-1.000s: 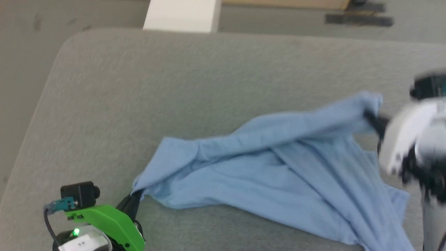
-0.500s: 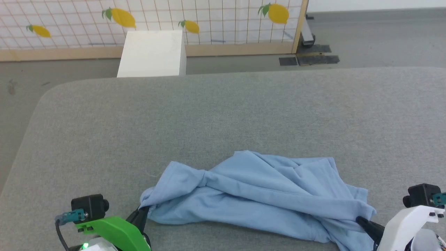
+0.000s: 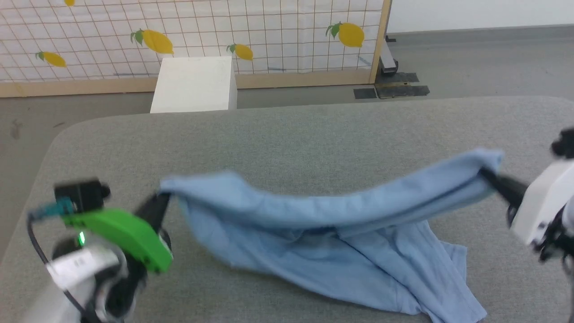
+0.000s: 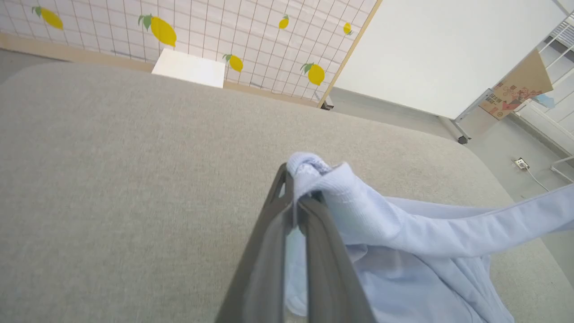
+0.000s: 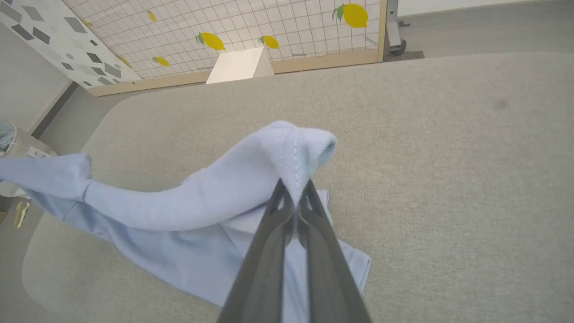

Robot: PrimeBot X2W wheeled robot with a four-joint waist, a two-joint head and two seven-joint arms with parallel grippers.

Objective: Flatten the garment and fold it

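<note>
The light blue garment [image 3: 323,233] hangs stretched between my two grippers above the grey padded table [image 3: 287,139], and its lower part drapes onto the table at the front right. My left gripper [image 3: 162,198] is shut on the garment's left edge. My right gripper [image 3: 485,172] is shut on its right edge. In the left wrist view the left gripper [image 4: 296,188] pinches a bunched fold of the garment [image 4: 403,233]. In the right wrist view the right gripper [image 5: 293,188] clamps a folded corner of the garment [image 5: 215,197]. Collar, logo and button are hidden.
A white box [image 3: 193,84] stands on the floor beyond the table's far edge, in front of a lemon-patterned grid screen [image 3: 224,31]. The table's left corner is rounded [image 3: 58,134]. Bare grey table surface lies behind the garment.
Both grippers have risen and spread apart, lifting the garment's upper edge off the table and pulling it taut. The head camera has also shifted between frames.
</note>
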